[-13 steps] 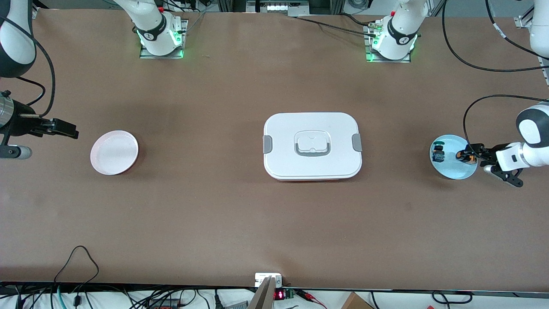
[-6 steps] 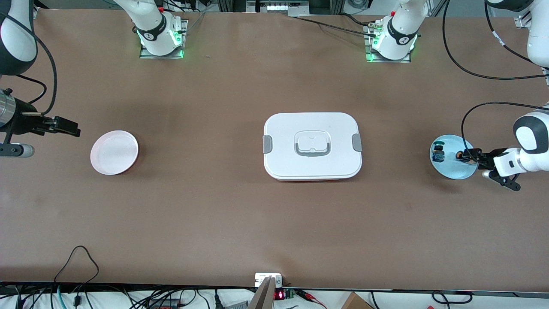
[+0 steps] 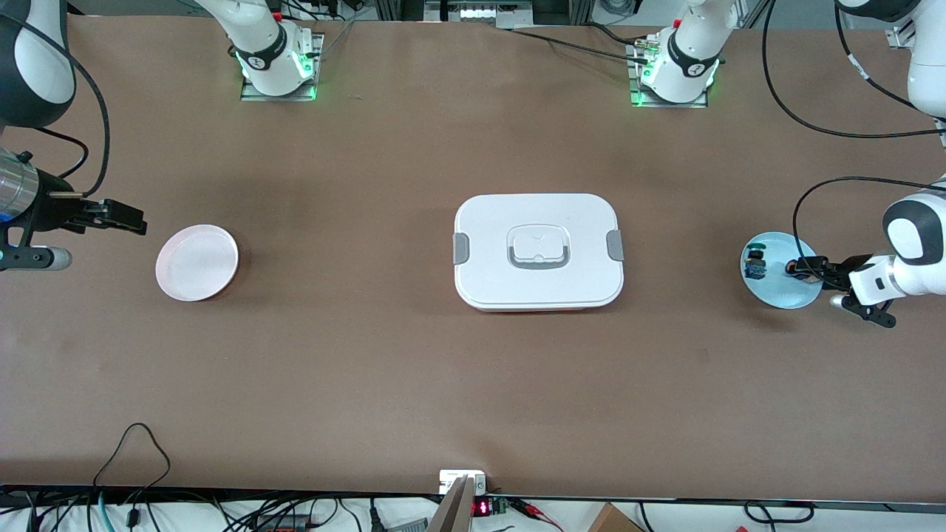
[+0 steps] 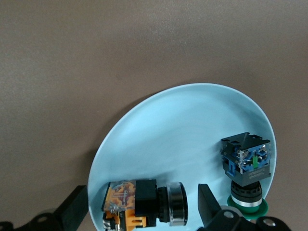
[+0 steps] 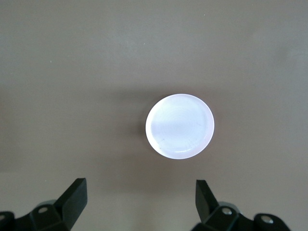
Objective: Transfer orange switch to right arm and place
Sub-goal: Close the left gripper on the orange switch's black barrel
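Note:
The orange switch lies on its side on the light-blue plate, black top toward one finger. My left gripper is open and low over the plate, one finger on each side of the switch with small gaps. In the front view the left gripper is at the plate at the left arm's end, with the switch between its fingers. My right gripper is open and empty in the air beside the pink plate. The right wrist view shows this gripper and the plate.
A blue switch with a green top lies on its side on the same light-blue plate, beside the orange one; it also shows in the front view. A white lidded box sits mid-table between the two plates.
My right gripper has edged toward the pink plate. My left hand has shifted slightly at the light-blue plate; the orange switch still lies there.

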